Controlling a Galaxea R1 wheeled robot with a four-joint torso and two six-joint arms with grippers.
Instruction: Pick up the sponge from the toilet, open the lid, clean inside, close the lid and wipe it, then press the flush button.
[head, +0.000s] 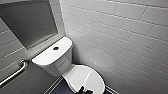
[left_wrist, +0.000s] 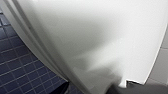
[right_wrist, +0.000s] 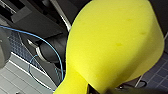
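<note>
- Yellow foam: the sponge (right_wrist: 112, 42) is grasped by the right pincer (right_wrist: 105, 90), which is clenched on its narrow end. The foam looks squeezed there.
- The lid (head: 86, 78) lies shut on the toilet (head: 62, 67), at lower centre of the head frame.
- A dark pincer (head: 84, 90) shows at the bottom edge of the head frame, at the lid's front rim. It is judged to be the left pincer, since the left wrist view looks closely onto the lid above the dark tiled floor (left_wrist: 15, 72).
- Left pincer state: released or clenched cannot be told. Contact with the rim cannot be told either.
- Step in hand, as judged: opening the lid. The sponge is already off the toilet.
- Engage the underside of the front rim. The glossy top face is likely to let the pincer slip.
- Raise the lid in an arc about its hinge, toward the cistern (head: 51, 56). Do not pull straight up.
- Release only once the lid leans on the cistern; otherwise it may drop back.
- Keep the right arm and sponge outside that arc.
- The flush button (head: 55, 48) sits mid-cistern, left of frame centre. Avoid touching it during this step.
</note>
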